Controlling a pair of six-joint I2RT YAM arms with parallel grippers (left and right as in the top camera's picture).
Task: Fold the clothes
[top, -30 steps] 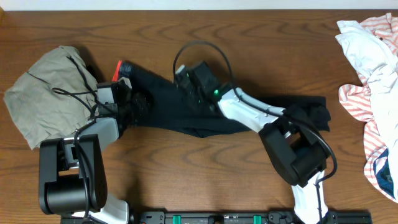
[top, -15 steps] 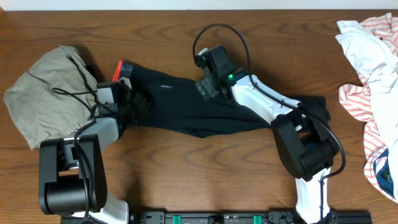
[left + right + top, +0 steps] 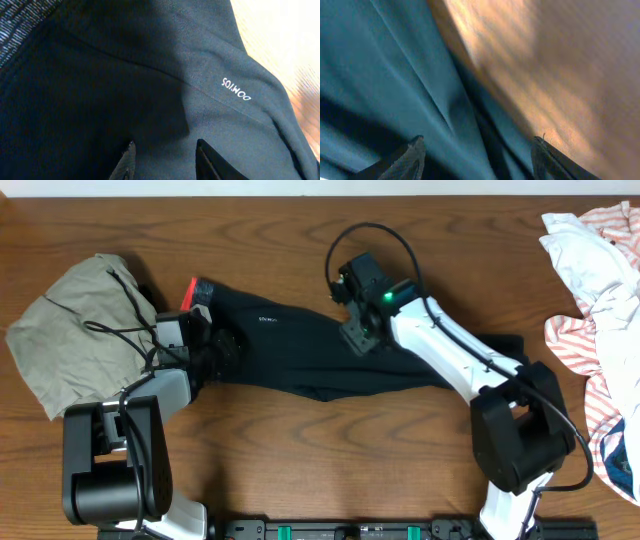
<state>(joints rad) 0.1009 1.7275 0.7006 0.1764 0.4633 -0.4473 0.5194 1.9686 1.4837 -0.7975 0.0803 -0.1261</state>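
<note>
The leggings [image 3: 290,350] were seen laid out lengthwise across the middle of the table [image 3: 300,470]. The grey, red-edged waistband [image 3: 200,290] lay at the left and the leg ends trailed off to the right. The cloth was judged thin, light and very limp. It lay flat with soft creases and would be expected to sag, stretch and slide on the smooth wood rather than hold any shape. A firmer hold would probably be offered by the thicker waistband or the leg hems. A pinch taken mid-leg might gather only the top layer.

The left gripper [image 3: 215,345] was set down on the waistband end. In its wrist view the two fingertips [image 3: 127,160] were seen a little apart, with dark cloth filling the gap. Whether that cloth was actually clamped could not be told. The right gripper [image 3: 358,335] was held over the middle of the garment near its upper edge. Its fingers [image 3: 412,157] were spread wide and nothing was caught between them (only cloth and bare wood were seen beyond).

One pair of leggings was counted. Beside it at the left lay one khaki drawstring garment [image 3: 75,320]. A heap of white and red-striped garments [image 3: 600,280] lay at the far right, and their number could not be made out. Two arms were in view.
</note>
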